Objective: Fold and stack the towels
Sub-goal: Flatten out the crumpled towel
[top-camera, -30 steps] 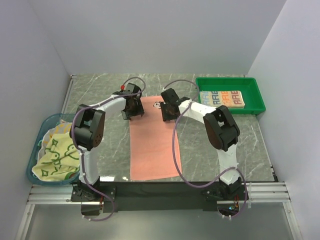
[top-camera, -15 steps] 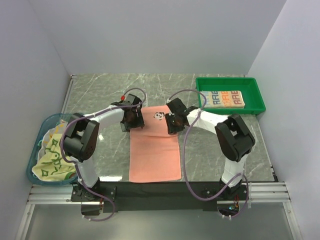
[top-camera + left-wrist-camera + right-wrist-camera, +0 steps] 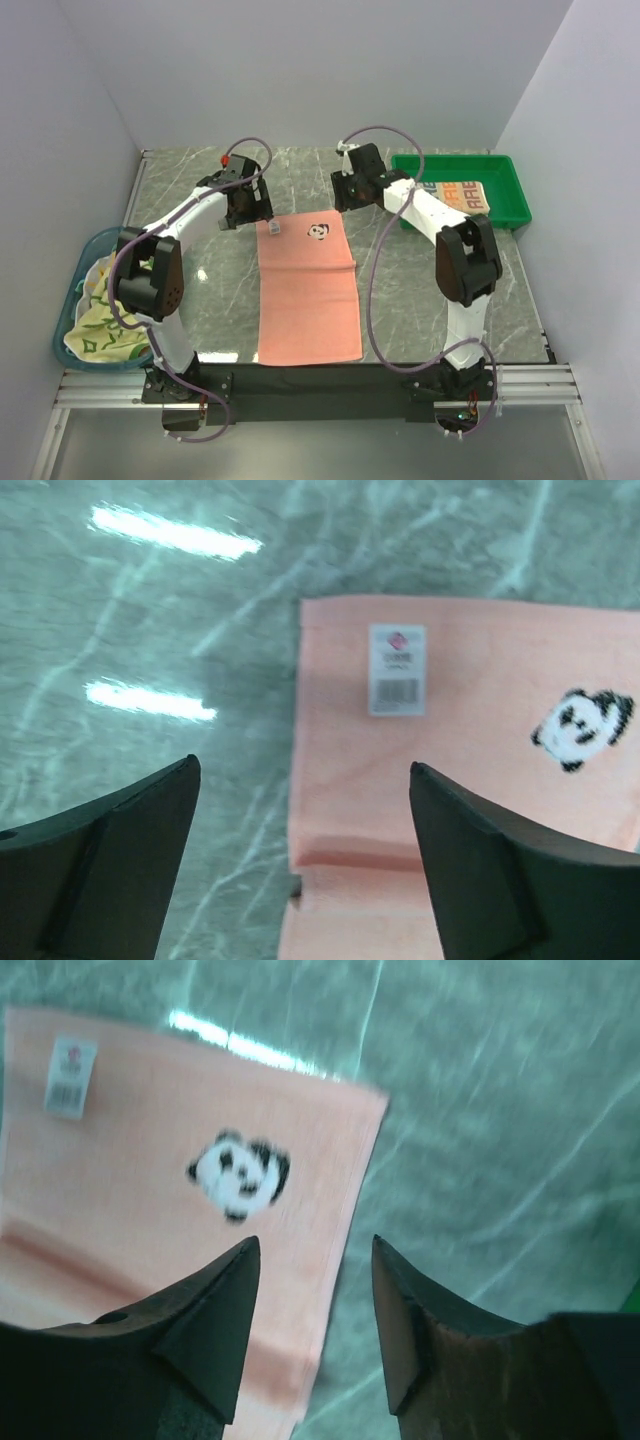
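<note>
Green tray (image 3: 505, 165) at the far right has a folded cream lettered towel (image 3: 468, 196) in it, its left end hidden behind the right arm. The blue basket (image 3: 88, 250) on the left holds a crumpled frog towel (image 3: 105, 320), with the left arm's elbow covering part of it. The pink panda towel (image 3: 308, 290) lies flat mid-table with a raised crease across it. Left gripper (image 3: 245, 208) and right gripper (image 3: 350, 192) hover at its far corners, both spread apart and empty. The right wrist view is pretty blurry.
</note>
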